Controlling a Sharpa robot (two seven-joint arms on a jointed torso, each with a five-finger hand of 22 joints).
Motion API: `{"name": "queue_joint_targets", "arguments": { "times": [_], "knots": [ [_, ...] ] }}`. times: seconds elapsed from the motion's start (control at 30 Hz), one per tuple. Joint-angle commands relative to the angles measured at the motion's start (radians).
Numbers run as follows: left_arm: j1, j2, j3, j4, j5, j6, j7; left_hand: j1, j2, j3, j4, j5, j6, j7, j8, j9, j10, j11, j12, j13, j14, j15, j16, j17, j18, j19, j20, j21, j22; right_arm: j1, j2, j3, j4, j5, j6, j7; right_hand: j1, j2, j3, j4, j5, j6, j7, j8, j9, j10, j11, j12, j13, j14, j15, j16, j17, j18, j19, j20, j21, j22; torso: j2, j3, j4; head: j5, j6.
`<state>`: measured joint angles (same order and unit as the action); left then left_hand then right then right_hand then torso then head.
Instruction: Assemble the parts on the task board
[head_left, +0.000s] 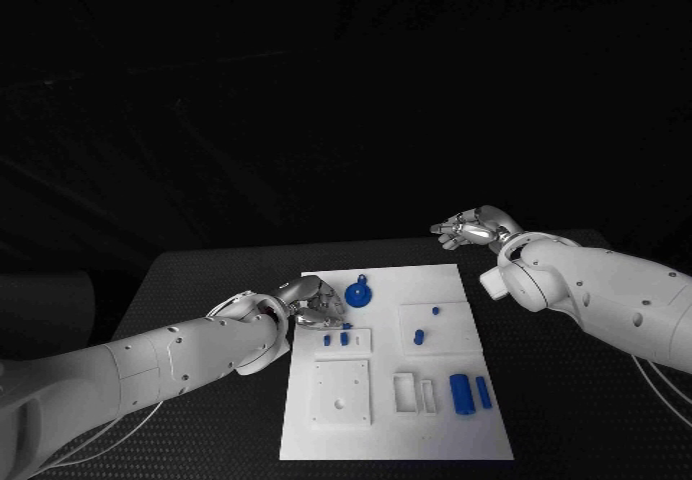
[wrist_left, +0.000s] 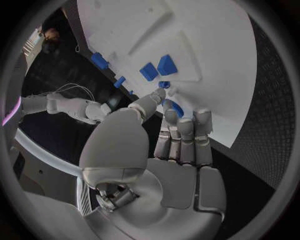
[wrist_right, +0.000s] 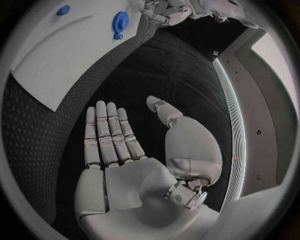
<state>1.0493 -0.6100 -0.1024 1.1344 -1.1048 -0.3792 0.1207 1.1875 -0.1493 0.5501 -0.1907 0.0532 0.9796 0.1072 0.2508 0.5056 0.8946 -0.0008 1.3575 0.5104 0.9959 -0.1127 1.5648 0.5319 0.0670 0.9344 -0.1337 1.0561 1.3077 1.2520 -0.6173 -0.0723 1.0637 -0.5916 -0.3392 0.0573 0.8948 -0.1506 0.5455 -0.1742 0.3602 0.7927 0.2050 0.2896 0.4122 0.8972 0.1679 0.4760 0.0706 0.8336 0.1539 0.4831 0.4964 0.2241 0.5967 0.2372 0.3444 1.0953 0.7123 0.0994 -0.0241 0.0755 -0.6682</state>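
Left hand (head_left: 306, 303) fingertips at task board (head_left: 433, 420) edge — grip unclear, right hand (wrist_right: 134, 160) spread — empty

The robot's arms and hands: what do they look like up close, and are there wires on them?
Both arms are smooth, rounded white shells with small dark dots like screw holes. Thin pale cables trail beneath the left arm, and more by the right arm. The left hand and right hand are silvery metal, with segmented fingers, a broad flat palm and a bulbous thumb base.
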Motion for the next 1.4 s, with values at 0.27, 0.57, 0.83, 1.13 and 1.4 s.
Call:
{"name": "queue_joint_targets", "arguments": {
  "times": [0.27,0.57,0.83,1.13,1.4],
  "knots": [
    [0.044,-0.034,0.022,0.051,0.312,0.011,0.047,-0.023,-0.012,0.023,-0.005,-0.001,-0.024,0.021,-0.001,0.004,-0.043,0.021,-0.156,-0.083,-0.038,0.026,-0.115,-0.042,0.002,-0.056,-0.047,-0.074,-0.026,0.0,-0.008,0.001,0.041,-0.272,0.062,0.027,0.095,0.028,0.051,-0.065,-0.081,0.023,-0.004,0.015,-0.001,0.016,-0.011,0.018,0.0,0.017,-0.009,0.018,0.0,0.031,0.023,0.011,-0.003,0.006,-0.001,0.0005,0.0011,0.002,0.009],
    [0.108,-0.104,0.023,0.107,0.459,0.032,0.059,-0.026,0.012,0.053,-0.037,0.006,-0.039,0.037,0.016,0.016,0.024,0.05,-0.472,-0.254,-0.032,0.055,-0.207,-0.053,0.0,-0.067,-0.022,-0.127,-0.04,0.0,0.007,0.001,0.121,-0.706,0.142,0.036,0.193,0.033,0.185,-0.107,-0.188,0.117,-0.046,0.064,0.028,0.214,-0.08,-0.013,0.023,0.189,-0.084,0.089,0.031,0.038,0.214,-0.044,0.075,0.013,-0.001,-0.0003,0.0046,0.01,0.02],
    [0.11,-0.134,0.022,0.128,0.57,0.014,0.095,-0.022,0.016,0.058,-0.043,0.009,-0.041,0.037,0.019,0.017,0.045,0.054,-0.524,-0.274,-0.028,0.058,-0.214,-0.047,0.003,-0.063,-0.019,-0.131,-0.037,0.0,0.063,-0.018,0.17,-1.0,0.153,0.034,0.226,0.008,0.199,-0.11,-0.224,0.134,-0.055,0.068,0.039,0.295,-0.095,-0.095,0.047,0.296,-0.137,0.142,0.081,0.038,0.33,-0.093,0.142,0.028,0.001,-0.0038,0.0122,0.016,0.023],
    [0.11,-0.135,0.022,0.147,0.617,0.006,0.114,-0.027,0.015,0.056,-0.04,0.006,-0.046,0.039,0.018,0.016,0.05,0.055,-0.535,-0.276,-0.029,0.059,-0.219,-0.046,0.002,-0.063,-0.017,-0.135,-0.038,-0.007,0.146,-0.08,0.157,-1.148,0.155,0.033,0.247,-0.026,0.205,-0.106,-0.288,0.134,-0.07,0.055,0.037,0.367,-0.128,-0.088,0.146,0.354,-0.182,0.221,0.198,0.038,0.397,-0.13,0.229,0.074,0.002,-0.0071,0.0181,0.026,0.017],
    [0.111,-0.137,0.022,0.153,0.643,-0.006,0.121,-0.028,0.016,0.056,-0.039,0.006,-0.05,0.04,0.017,0.015,0.051,0.056,-0.54,-0.277,-0.03,0.06,-0.222,-0.045,0.003,-0.063,-0.017,-0.138,-0.039,-0.037,0.194,-0.109,0.112,-1.2,0.175,0.042,0.237,-0.023,0.213,-0.104,-0.296,0.11,-0.107,0.027,0.015,0.293,-0.175,0.242,0.543,0.302,-0.241,0.553,0.43,0.038,0.442,-0.187,0.445,0.234,0.008,-0.0144,0.0312,0.022,0.014]
  ]
}}
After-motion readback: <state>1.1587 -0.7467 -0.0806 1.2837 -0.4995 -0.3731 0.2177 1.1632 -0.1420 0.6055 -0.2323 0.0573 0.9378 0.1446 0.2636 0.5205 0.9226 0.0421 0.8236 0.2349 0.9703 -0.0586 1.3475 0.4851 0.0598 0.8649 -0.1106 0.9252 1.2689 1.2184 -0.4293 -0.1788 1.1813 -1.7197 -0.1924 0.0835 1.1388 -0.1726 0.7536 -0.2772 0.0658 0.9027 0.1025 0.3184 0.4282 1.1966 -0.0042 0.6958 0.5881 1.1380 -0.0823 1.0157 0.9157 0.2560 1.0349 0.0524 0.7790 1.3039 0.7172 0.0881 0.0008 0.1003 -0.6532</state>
